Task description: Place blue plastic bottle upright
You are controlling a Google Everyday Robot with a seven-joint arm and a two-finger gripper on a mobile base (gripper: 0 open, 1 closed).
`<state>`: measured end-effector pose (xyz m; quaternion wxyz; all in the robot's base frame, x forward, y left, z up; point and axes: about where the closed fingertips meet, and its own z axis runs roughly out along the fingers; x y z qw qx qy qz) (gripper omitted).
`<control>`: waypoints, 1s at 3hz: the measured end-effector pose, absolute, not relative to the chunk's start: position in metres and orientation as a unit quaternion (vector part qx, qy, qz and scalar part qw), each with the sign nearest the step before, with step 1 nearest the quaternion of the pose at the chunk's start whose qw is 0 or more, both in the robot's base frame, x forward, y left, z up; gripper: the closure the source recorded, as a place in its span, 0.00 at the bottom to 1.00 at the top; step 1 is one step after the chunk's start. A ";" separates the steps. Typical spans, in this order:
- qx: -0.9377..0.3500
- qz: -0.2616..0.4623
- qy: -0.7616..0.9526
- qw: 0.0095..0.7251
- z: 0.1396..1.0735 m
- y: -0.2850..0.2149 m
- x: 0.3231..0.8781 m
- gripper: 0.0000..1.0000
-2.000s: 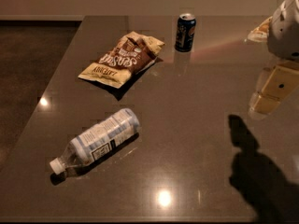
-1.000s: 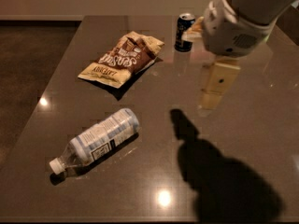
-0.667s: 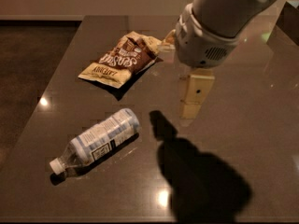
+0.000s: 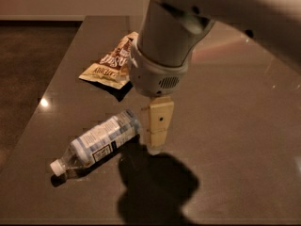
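Observation:
The blue plastic bottle (image 4: 96, 144) lies on its side on the dark table (image 4: 235, 126). Its white cap points to the lower left and its base to the upper right. It is clear, with a pale blue-and-white label and a dark text panel. My gripper (image 4: 156, 145) hangs from the wide grey wrist, just to the right of the bottle's base, well above the table. Its cream finger (image 4: 158, 124) points down beside the bottle. It holds nothing that I can see.
A brown and cream snack bag (image 4: 113, 62) lies behind the bottle, partly hidden by my arm. The table's left edge runs close to the bottle's cap. My arm casts a large shadow (image 4: 157, 187) on the table in front.
My arm has swept from the right side of the table to the left and down, ending beside the bottle's base. It now hides the dark blue can. The bottle has not moved.

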<state>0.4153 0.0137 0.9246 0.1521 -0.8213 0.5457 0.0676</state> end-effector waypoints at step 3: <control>-0.874 0.071 0.473 0.085 0.870 0.087 0.384 0.00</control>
